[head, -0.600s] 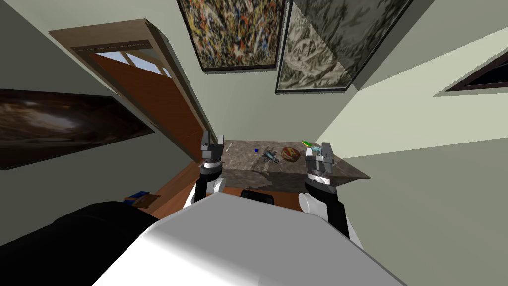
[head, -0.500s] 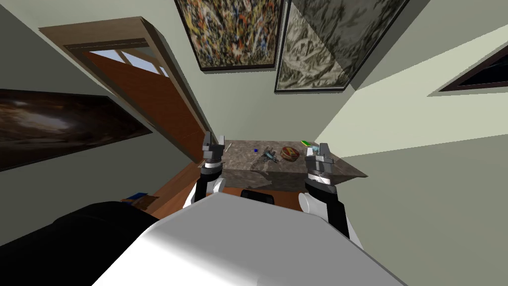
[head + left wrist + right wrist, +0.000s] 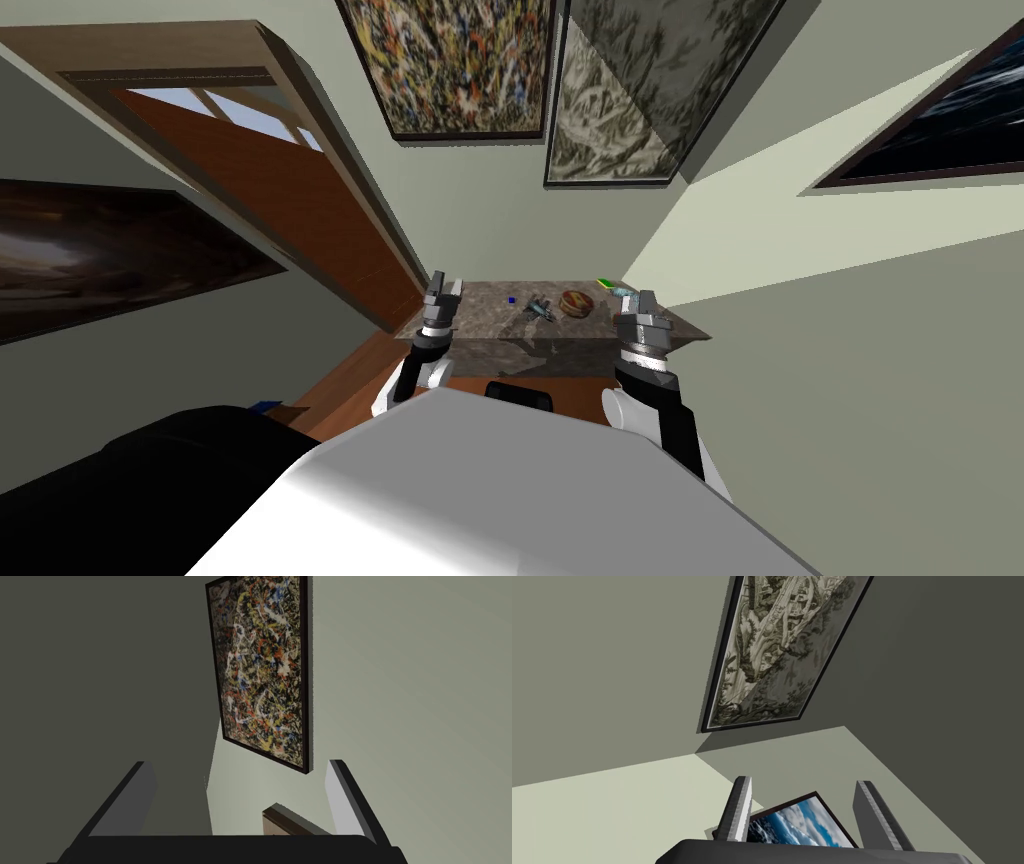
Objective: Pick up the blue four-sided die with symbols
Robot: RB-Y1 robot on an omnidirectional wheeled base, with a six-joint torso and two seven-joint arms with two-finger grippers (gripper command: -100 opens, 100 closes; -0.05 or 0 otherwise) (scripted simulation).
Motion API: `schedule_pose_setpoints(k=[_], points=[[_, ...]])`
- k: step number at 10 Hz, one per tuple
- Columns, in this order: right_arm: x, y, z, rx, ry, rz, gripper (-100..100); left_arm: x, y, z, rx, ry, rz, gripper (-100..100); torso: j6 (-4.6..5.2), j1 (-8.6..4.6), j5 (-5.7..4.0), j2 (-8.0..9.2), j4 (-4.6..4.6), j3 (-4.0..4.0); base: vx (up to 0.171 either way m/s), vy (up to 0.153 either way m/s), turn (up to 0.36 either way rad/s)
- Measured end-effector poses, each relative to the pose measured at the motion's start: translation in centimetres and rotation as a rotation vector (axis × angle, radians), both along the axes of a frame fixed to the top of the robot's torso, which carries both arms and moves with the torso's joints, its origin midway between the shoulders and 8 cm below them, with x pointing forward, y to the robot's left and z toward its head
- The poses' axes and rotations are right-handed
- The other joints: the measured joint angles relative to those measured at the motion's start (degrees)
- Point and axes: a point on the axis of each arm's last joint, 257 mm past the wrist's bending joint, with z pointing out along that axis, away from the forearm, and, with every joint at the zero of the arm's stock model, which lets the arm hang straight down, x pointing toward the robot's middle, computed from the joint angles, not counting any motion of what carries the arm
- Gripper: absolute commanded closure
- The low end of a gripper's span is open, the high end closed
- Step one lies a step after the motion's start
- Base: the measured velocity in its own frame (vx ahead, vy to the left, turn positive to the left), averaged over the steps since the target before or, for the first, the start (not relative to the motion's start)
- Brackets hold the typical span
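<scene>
Head view: arms upright, left gripper (image 3: 441, 287) and right gripper (image 3: 640, 297) spread, empty; blue die (image 3: 511, 298) apparently on table (image 3: 480, 312).

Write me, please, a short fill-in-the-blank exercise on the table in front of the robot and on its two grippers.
1. The little die on the table is ____ in colour.
2. In the head view, the die lies to the ____ of the round reddish thing.
3. The left gripper and the right gripper both stand ____, holding nothing.
4. The small thing at the table's far right corner is bright ____.
Missing words: blue; left; open; green.
</scene>
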Motion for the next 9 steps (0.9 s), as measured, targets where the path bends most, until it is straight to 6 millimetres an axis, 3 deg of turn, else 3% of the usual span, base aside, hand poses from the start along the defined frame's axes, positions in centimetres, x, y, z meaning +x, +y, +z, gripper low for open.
schedule_pose_setpoints(k=[9], points=[[0.0, 0.0, 0.0, 0.0, 0.0, 0.0, 0, 4.0, -0.8, -6.7, 0.103, 0.194, -0.125, -100, 0.03, -0.03, -0.01, -0.12, -0.03, -0.07, -0.044, -0.013, -0.122]])
